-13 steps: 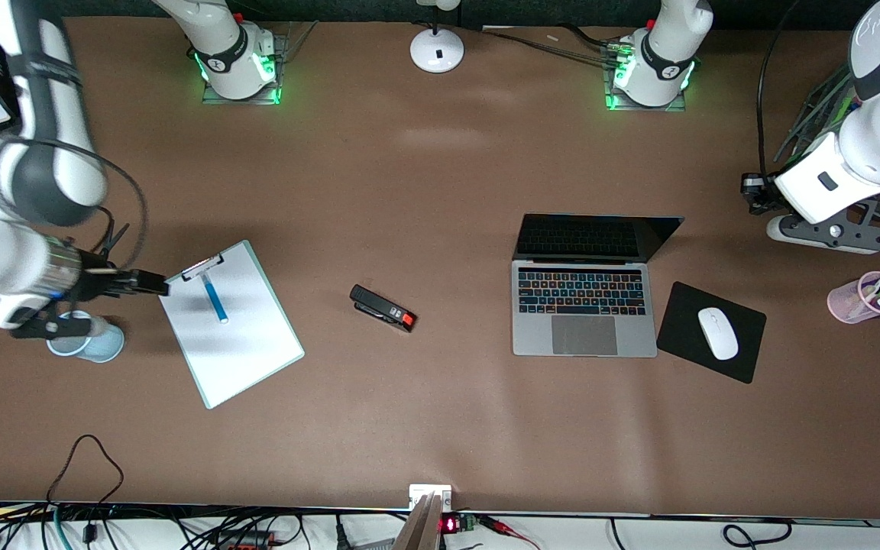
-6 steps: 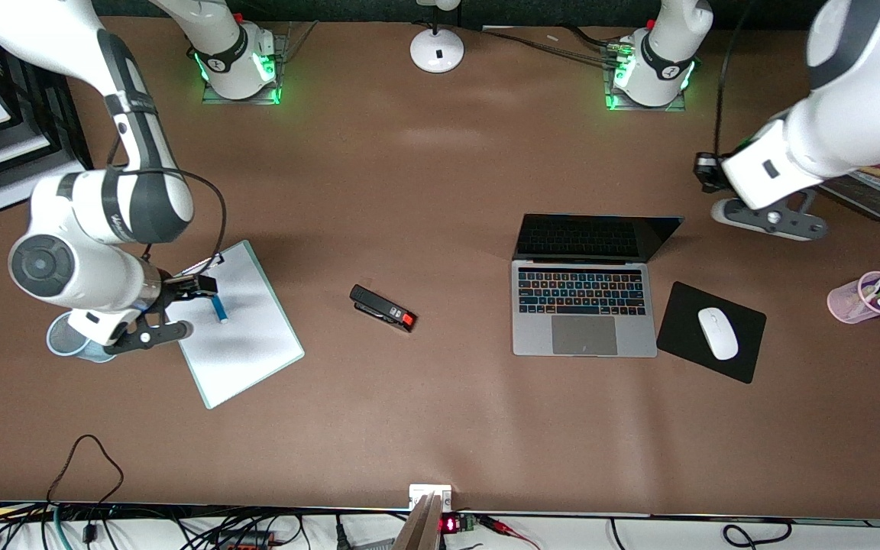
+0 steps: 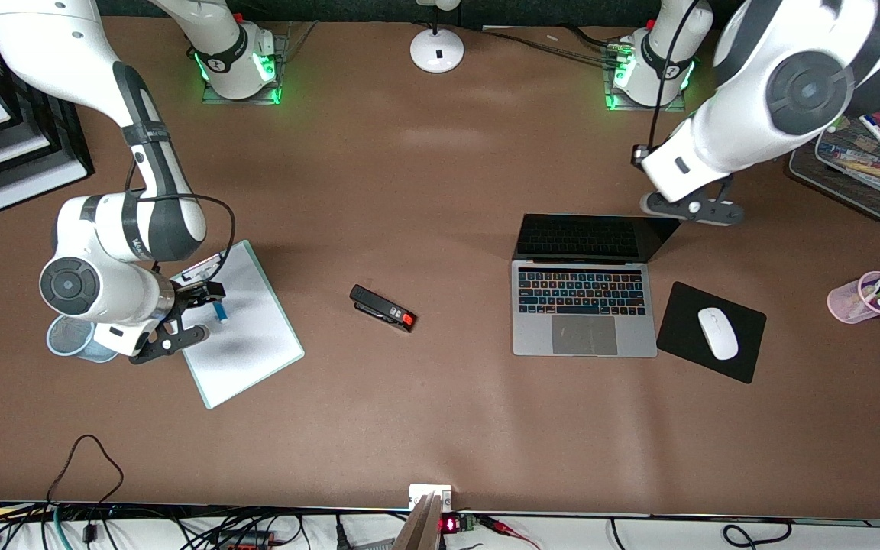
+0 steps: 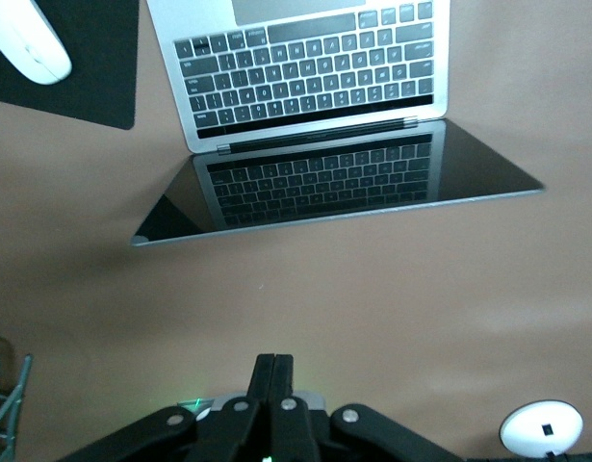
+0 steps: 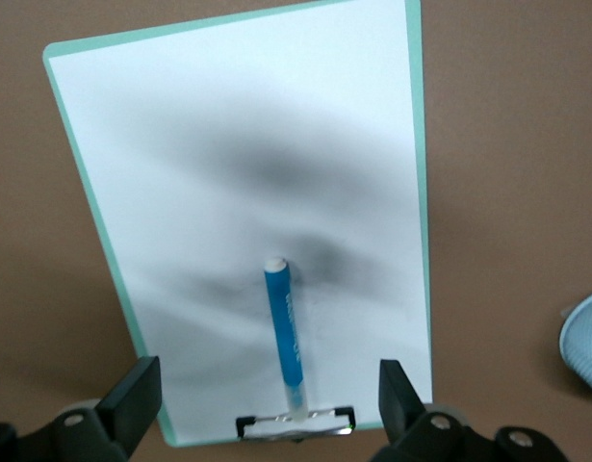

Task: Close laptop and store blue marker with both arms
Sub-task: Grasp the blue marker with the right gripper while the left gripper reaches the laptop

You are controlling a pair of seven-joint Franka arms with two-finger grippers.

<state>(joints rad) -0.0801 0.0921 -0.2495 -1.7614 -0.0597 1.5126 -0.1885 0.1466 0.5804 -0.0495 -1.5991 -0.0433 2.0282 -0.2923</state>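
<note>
1. Jaws of the right gripper are spread above the blue marker on the clipboard, frame left.
2. Jaws of the left gripper are pressed together above the open laptop, frame right.
3. Marker is judged light, stiff, slippery; mid-barrel grasp is advised.

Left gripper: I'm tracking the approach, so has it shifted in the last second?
Yes. The left gripper, shut, has swung from the table's end toward the laptop, now above its open lid.
</note>
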